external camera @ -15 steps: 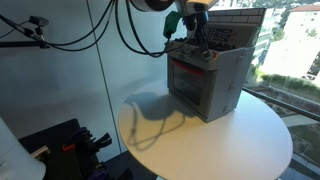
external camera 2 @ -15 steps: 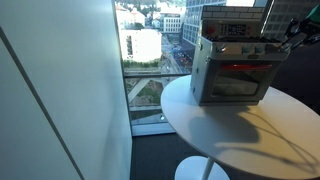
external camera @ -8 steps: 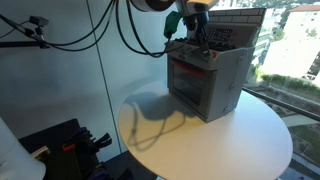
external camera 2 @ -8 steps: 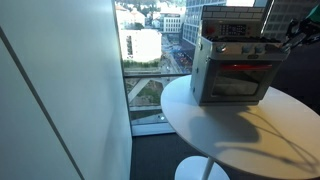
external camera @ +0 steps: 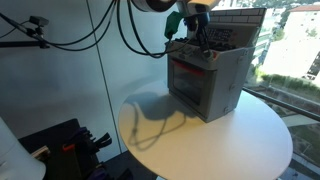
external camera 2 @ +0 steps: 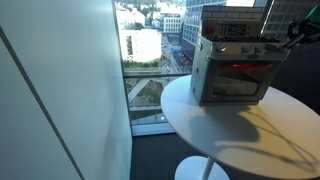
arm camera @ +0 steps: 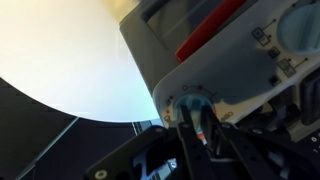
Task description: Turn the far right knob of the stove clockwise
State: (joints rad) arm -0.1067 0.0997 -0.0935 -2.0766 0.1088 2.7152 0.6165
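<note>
The stove [external camera: 210,78] is a small grey toy oven with a red-trimmed window door, standing on a round white table [external camera: 205,140]. It also shows in an exterior view [external camera 2: 232,72]. My gripper [external camera: 195,40] hangs at the front top control row, at the right end of the row in an exterior view [external camera 2: 283,40]. In the wrist view my two dark fingers [arm camera: 192,120] close on either side of the far right knob [arm camera: 188,100], a small round knob on the pale front panel [arm camera: 240,75]. In both exterior views the knob is hidden behind the gripper.
The table stands beside a floor-to-ceiling window [external camera 2: 150,50] with a city view. Black cables [external camera: 130,30] loop from the arm on the wall side. Dark equipment [external camera: 60,150] sits on the floor below the table's edge [arm camera: 90,110].
</note>
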